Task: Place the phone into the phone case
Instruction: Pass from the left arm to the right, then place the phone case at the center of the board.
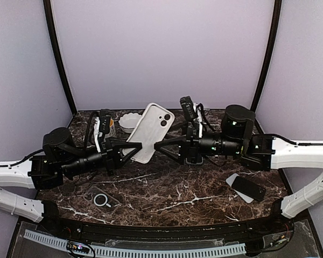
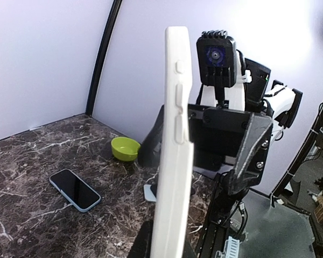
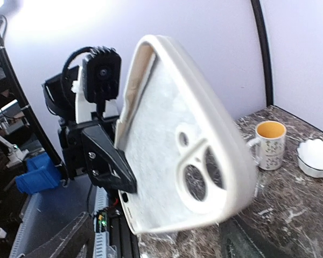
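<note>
— Where is the phone case (image 1: pixel 151 131)?
— Off the worktop (image 1: pixel 167 188), in the air, standing nearly upright and leaning right. It is white with a soft pale lining and empty, its camera cutout at the top. The left end effector (image 1: pixel 132 153) clamps its lower end.
— And the phone (image 1: pixel 248 188)?
— Flat on the worktop at the right, dark screen up, light blue rim, well apart from the case.
</note>
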`<action>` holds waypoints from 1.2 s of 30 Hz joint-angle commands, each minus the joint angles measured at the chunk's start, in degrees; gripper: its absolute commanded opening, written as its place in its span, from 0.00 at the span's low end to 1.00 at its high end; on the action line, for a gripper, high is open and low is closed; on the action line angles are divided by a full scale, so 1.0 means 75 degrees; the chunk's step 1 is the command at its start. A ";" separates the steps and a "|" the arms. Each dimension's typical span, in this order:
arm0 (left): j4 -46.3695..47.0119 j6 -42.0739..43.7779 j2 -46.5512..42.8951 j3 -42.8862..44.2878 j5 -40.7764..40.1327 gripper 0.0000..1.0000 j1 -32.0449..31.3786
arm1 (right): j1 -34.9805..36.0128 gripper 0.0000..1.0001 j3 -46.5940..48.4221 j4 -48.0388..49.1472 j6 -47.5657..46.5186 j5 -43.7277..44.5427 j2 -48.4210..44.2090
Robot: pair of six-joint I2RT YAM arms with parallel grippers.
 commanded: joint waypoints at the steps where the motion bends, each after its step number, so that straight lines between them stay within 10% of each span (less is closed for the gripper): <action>1: 0.1455 -0.0490 0.0226 -0.0073 0.0282 0.00 0.0003 | 0.0007 0.60 0.0298 0.1958 0.0997 -0.0922 0.0448; 6: 0.1508 -0.0422 0.0259 -0.0112 0.0258 0.00 0.0000 | -0.0021 0.00 0.0482 0.1738 0.0967 -0.0972 0.0594; 10: 0.1033 -0.0399 0.0146 -0.0107 0.0179 0.11 0.0000 | -0.0204 0.00 0.0658 0.0627 0.0931 -0.0519 0.0413; 13: -0.0076 -0.0283 -0.0114 -0.0043 -0.0575 0.62 0.0000 | -0.0548 0.00 0.1351 -0.1545 0.0662 -0.0617 0.0608; 15: -0.0881 -0.0190 -0.0423 0.0084 -0.1532 0.77 0.0010 | -0.0760 0.00 0.1956 -0.3316 0.0619 -0.0443 0.1117; 22: -0.4719 -0.0678 -0.0935 0.1044 -0.4695 0.82 0.0481 | -0.1202 0.00 0.1440 -0.4847 0.1455 -0.1889 0.2221; 36: -0.5586 -0.0897 0.0362 0.1615 -0.3135 0.87 0.1534 | -0.1254 0.00 -0.0374 -0.3151 0.2768 -0.2345 0.3395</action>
